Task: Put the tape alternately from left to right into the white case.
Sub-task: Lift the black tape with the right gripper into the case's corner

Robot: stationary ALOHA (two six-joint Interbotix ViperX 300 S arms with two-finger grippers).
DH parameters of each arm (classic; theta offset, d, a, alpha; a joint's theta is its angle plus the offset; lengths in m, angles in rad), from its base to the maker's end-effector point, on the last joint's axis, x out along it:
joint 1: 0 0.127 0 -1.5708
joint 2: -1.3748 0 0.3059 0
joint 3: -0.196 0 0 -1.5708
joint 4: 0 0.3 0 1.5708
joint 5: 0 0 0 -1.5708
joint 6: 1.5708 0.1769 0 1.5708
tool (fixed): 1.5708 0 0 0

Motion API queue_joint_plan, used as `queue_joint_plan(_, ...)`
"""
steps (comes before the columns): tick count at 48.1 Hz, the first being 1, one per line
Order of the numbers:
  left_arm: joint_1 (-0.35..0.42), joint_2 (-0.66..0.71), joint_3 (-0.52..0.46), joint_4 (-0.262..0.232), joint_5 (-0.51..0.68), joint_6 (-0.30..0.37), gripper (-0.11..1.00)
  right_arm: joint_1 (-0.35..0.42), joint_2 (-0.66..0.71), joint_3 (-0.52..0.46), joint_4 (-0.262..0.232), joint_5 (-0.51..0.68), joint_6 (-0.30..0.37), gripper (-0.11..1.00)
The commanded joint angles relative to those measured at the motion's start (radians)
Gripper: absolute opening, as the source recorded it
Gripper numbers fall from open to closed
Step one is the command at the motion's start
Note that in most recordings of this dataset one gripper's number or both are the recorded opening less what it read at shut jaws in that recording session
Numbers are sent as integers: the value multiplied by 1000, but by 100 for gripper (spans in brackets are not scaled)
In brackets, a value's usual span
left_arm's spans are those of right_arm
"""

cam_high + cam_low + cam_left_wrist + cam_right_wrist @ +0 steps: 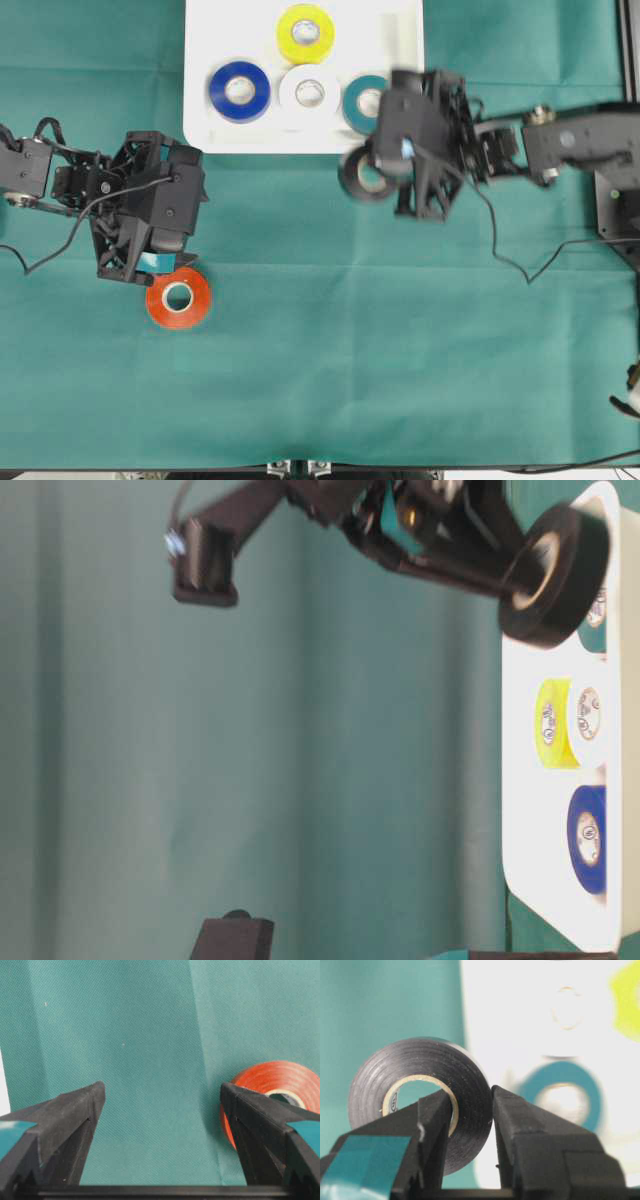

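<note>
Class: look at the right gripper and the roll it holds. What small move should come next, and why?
Probably carry the black roll a little further over the white case, then lower it. The right gripper is shut on its wall, one finger through the core, and the roll hangs just off the case's near edge beside the teal roll.

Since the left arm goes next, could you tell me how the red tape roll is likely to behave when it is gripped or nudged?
The red tape roll lies flat on the green cloth, so it probably won't roll unless tipped onto its edge. Its wound ring shape suggests it is stiff and fairly light. A nudge from the open left pincer beside it would likely slide it.
</note>
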Motion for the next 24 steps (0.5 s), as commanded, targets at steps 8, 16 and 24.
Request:
queue_joint_plan(8,2,-11,-18,-2,-6,-2,53,-163,60,-66,-54,-20,-2,27)
queue_joint_plan(16,2,-11,-20,-2,-6,-2,53,-255,114,-95,-91,-58,-3,27)
queue_joint_plan(24,2,-11,-20,-2,-6,-2,53,-339,163,-120,-107,-110,-2,27)
